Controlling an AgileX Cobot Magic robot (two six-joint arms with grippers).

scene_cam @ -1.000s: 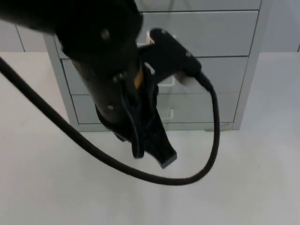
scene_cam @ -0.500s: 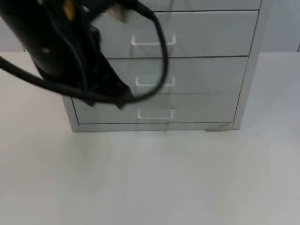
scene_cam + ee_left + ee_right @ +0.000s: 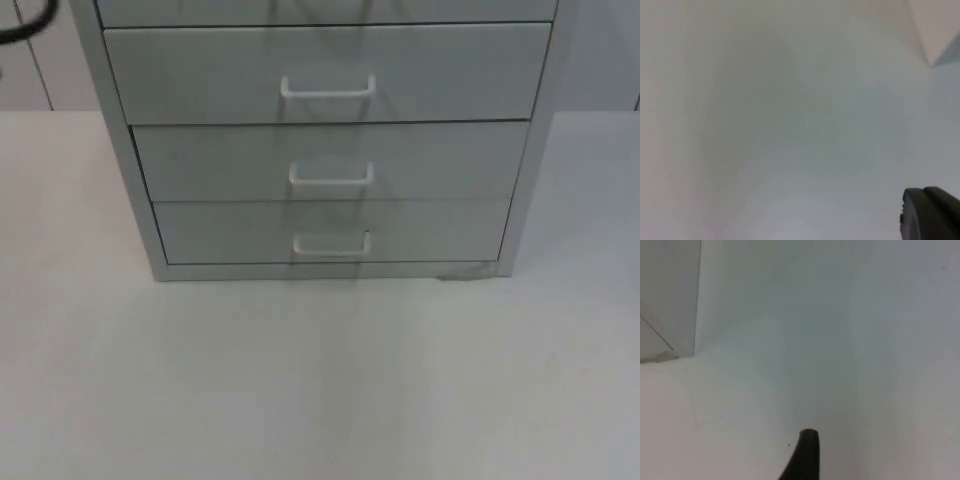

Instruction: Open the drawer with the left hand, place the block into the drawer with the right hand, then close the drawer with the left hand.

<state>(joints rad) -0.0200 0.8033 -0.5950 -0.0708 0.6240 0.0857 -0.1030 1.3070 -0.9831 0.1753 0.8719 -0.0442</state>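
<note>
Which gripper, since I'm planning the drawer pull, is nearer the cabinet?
Likely right: the right gripper faces the cabinet at its base corner; the left gripper faces mostly open table, with a cabinet corner at the edge of its view.

Drawer cabinet (image 3: 330, 150) stands on table (image 3: 320, 380), at back.

The drawer cabinet (image 3: 330, 150) is cut off at the far edge of the top view, so its upper drawers cannot be seen whole. Whatever lies inside the closed drawers is hidden. Of the left hand, one black fingertip (image 3: 932, 212) shows, cut off; of the right hand, one fingertip (image 3: 805, 455).
</note>
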